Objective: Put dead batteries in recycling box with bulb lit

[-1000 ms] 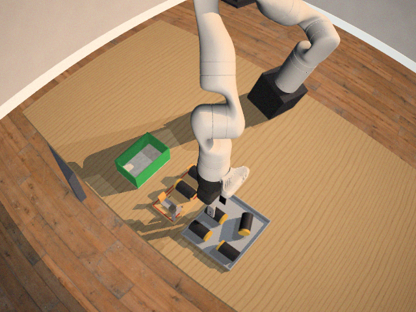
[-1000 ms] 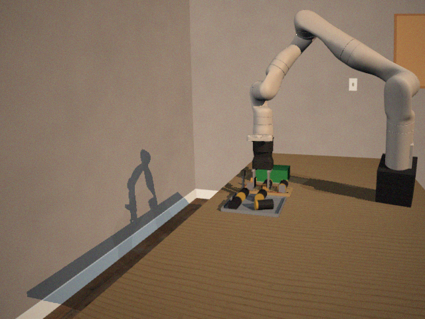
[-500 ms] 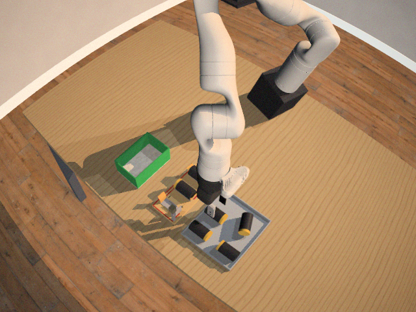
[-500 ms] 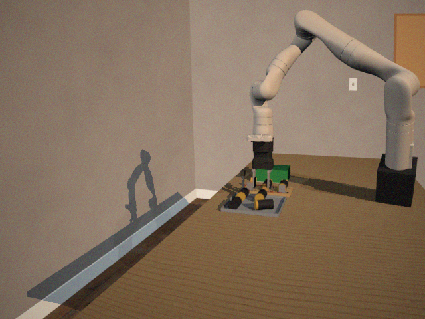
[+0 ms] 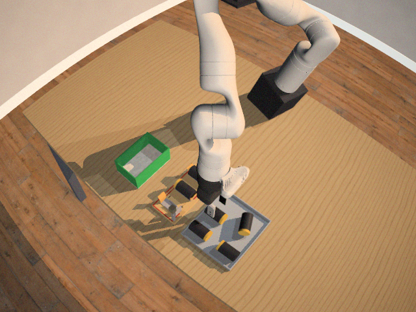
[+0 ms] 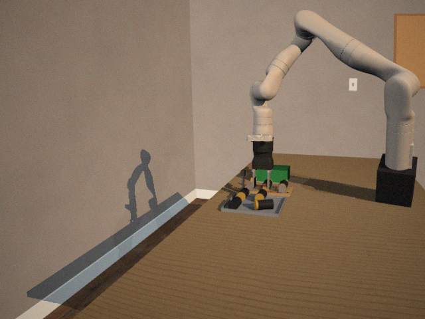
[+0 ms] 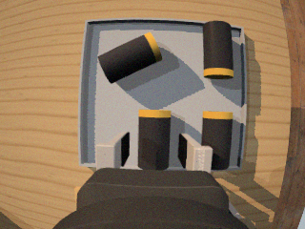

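We have the claw (image 5: 216,205) (image 6: 261,179) (image 7: 153,144) spread nearly wide above the gray tray (image 5: 246,248) (image 6: 252,210) (image 7: 107,102), pointing down, with nothing in its grip. In the wrist view, one black battery (image 5: 216,214) (image 6: 260,195) (image 7: 154,140) with a yellow end lies in the gap between its fingers, at the tray edge closest to the holder board (image 5: 157,208) (image 6: 287,194). Three more lie on the tray: a slanted battery (image 5: 246,223) (image 6: 264,204) (image 7: 130,58), a corner battery (image 5: 228,250) (image 6: 235,202) (image 7: 218,50) and a side battery (image 5: 200,230) (image 6: 244,192) (image 7: 217,140). Beside the tray, we see two batteries at the holder board. Beyond that board from the tray, our green recycling box (image 5: 153,171) (image 6: 274,173) stands upright on the bench (image 5: 319,214) (image 6: 291,254) (image 7: 38,95), with no battery visible inside.
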Robot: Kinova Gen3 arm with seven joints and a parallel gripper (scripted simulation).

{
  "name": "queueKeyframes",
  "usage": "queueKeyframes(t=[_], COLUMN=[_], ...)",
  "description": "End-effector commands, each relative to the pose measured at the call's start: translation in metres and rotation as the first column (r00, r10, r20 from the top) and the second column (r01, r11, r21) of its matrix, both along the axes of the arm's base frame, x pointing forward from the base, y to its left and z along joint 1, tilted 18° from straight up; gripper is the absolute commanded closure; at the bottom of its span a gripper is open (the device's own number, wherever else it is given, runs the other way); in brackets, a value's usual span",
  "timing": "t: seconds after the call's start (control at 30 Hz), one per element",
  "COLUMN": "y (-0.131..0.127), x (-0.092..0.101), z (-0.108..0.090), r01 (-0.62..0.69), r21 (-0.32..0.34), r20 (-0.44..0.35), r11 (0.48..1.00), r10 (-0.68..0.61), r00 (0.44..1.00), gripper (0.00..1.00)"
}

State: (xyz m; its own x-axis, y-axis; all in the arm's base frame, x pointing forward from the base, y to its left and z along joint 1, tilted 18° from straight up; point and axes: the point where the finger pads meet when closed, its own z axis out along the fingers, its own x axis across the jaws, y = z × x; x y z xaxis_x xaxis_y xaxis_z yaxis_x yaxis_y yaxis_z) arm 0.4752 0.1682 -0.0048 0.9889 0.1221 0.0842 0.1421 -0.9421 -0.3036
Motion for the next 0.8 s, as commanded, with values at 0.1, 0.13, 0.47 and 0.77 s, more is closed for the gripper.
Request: queueKeyframes(t=[0.1,0.13,0.47,0.77], y=[0.001,0.001,0.010,0.012], x=[0.001,0.001,0.002,0.002], z=[-0.002,-0.004,-0.032,-0.036], r01=[0.001,0.001,0.001,0.001], r21=[0.000,0.000,0.000,0.000], r20=[0.002,0.002,0.002,0.002], r11=[1.000,1.000,1.000,1.000], r10=[-0.001,-0.001,-0.001,-0.001], r00=[1.000,1.000,1.000,1.000], gripper=[0.10,0.10,0.10,0.10])
